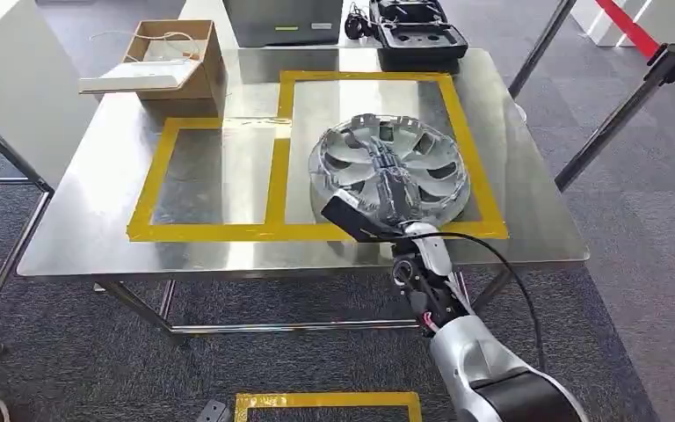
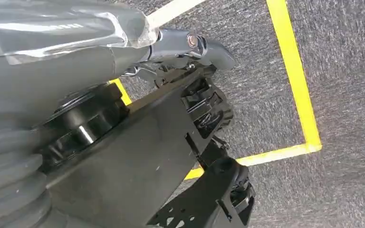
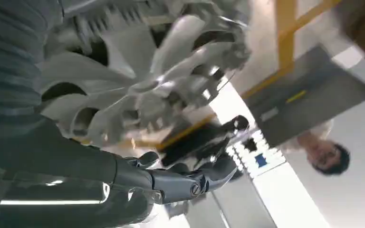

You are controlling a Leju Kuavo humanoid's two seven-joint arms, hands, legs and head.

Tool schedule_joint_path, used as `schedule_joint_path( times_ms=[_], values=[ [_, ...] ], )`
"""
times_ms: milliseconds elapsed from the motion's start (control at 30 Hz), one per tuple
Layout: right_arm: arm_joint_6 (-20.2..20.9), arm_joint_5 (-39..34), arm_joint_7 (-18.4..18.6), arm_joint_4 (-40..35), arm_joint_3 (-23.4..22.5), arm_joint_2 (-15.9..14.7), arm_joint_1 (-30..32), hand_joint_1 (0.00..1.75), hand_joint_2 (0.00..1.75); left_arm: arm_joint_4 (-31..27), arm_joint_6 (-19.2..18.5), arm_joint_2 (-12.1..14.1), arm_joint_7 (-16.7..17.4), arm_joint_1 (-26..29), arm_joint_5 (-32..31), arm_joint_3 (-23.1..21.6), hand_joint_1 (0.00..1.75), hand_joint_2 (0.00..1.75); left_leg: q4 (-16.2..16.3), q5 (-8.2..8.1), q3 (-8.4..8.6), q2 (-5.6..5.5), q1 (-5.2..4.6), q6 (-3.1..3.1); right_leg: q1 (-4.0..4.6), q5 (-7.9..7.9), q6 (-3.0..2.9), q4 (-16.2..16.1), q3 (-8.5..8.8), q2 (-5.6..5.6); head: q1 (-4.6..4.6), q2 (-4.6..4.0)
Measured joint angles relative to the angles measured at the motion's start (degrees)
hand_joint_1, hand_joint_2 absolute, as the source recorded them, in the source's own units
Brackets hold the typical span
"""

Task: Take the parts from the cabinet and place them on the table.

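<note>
A silver wheel cover [image 1: 431,158] lies low over the steel table [image 1: 97,220], inside the right-hand yellow-taped rectangle [image 1: 466,132]. My right hand [image 1: 385,185] reaches across its middle from the near edge without gripping it. In the right wrist view the wheel cover [image 3: 138,61] is close and blurred, with the right hand [image 3: 171,183] and its grey thumb beside its rim. I cannot tell whether the cover touches the table. My left hand [image 2: 190,45] hangs over grey carpet and holds a black plastic part.
A smaller yellow-taped rectangle [image 1: 154,176] lies left of the cover. At the table's back stand an opened cardboard box [image 1: 176,57], a grey machine [image 1: 281,22] and a black case [image 1: 417,31]. A barrier post [image 1: 615,114] stands to the right. A person [image 3: 325,152] stands beyond the table.
</note>
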Motion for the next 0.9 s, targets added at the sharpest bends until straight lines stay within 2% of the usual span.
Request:
schedule_joint_path(
  times_ms=[100, 167, 267, 367, 500, 567, 667, 733, 767, 900],
  values=[
    [3.9, -2.8, -1.4, -1.3, -0.9, 2.4, 0.0, 0.0, 1.75, 0.0, -0.1, 0.0, -0.1, 0.1, 0.1, 0.0, 0.0, 1.75, 0.0, 0.0, 0.0, -0.11, 0.0, 0.0, 0.0, -0.03, -0.05, 0.0, 0.04, -0.05, 0.02, 0.0],
    [8.2, -6.3, -2.9, -3.2, -0.7, 3.1, 0.6, 0.0, 1.75, 0.0, -0.5, 0.0, -0.2, 0.2, 0.1, 0.1, 0.0, 1.75, 0.0, 0.0, 0.0, -0.07, 0.0, 0.0, -0.01, -0.03, -0.05, 0.0, 0.05, -0.03, 0.02, 0.0],
    [14.2, -14.7, -1.0, -9.1, 2.9, 3.4, 2.9, 0.0, 1.75, 0.0, -0.9, 0.0, -0.2, 0.3, 0.1, 0.2, 0.0, 1.75, 0.0, 0.0, 0.0, -0.12, 0.0, 0.0, -0.01, -0.03, -0.05, 0.0, 0.05, -0.05, 0.04, 0.0],
    [15.7, -18.9, 0.8, -13.9, 7.0, 3.3, 4.5, 0.0, 1.75, 0.0, -1.0, 0.0, -0.2, 0.4, -0.2, 0.5, 0.0, 1.75, 0.0, 0.0, 0.01, -0.03, -0.01, 0.0, -0.01, -0.03, -0.05, 0.0, 0.01, -0.01, 0.02, 0.0],
    [17.6, -30.1, 2.3, -20.7, 13.3, 1.7, 6.1, 0.0, 1.75, 0.0, -1.3, 0.0, -0.4, 0.5, -0.2, 1.0, 0.0, 1.75, 0.0, 0.0, 0.02, -0.02, 0.0, -0.01, -0.01, -0.03, -0.05, 0.0, 0.0, -0.02, 0.0, 0.0],
    [15.5, -34.6, 2.3, -25.2, 16.6, 0.2, 7.1, 0.0, 1.75, 0.0, -1.3, 0.0, -0.7, 0.5, -0.1, 1.4, 0.0, 1.75, 0.0, 0.0, 0.03, -0.07, 0.0, -0.01, -0.01, -0.03, -0.05, 0.0, 0.02, -0.03, 0.05, 0.0],
    [7.2, -40.0, -1.2, -32.5, 20.3, -2.1, 8.7, 0.0, 1.75, 0.0, -1.2, 0.1, -1.1, 0.6, 0.1, 1.6, 0.0, 1.75, 0.0, 0.0, 0.04, -0.06, 0.0, 0.0, -0.01, -0.03, -0.05, 0.0, 0.03, -0.03, 0.04, 0.0],
    [2.2, -46.1, -6.0, -40.1, 21.0, -3.5, 11.4, 0.0, 1.75, 0.0, -1.2, 0.1, -1.4, 0.7, 0.2, 1.9, 0.0, 1.75, 0.0, -0.01, 0.04, -0.14, -0.01, -0.01, -0.02, -0.04, -0.05, 0.0, 0.05, -0.06, 0.07, 0.0],
    [0.8, -48.0, -7.3, -44.1, 21.2, -4.3, 12.6, 0.0, 1.75, 0.0, -1.2, 0.1, -1.5, 0.8, 0.3, 2.1, 0.0, 1.75, 0.0, -0.02, 0.04, -0.13, -0.02, -0.01, -0.03, -0.04, -0.05, 0.0, 0.04, -0.05, 0.04, 0.0],
    [-5.9, -51.8, -8.3, -58.2, 21.6, -6.8, 18.3, 0.0, 1.75, 0.0, -1.1, 0.2, -1.9, 1.1, 0.3, 2.7, 0.0, 1.75, 0.0, -0.06, 0.05, -0.13, -0.02, -0.07, -0.03, -0.09, -0.08, 0.0, 0.03, -0.06, 0.02, 0.0]
  ],
)
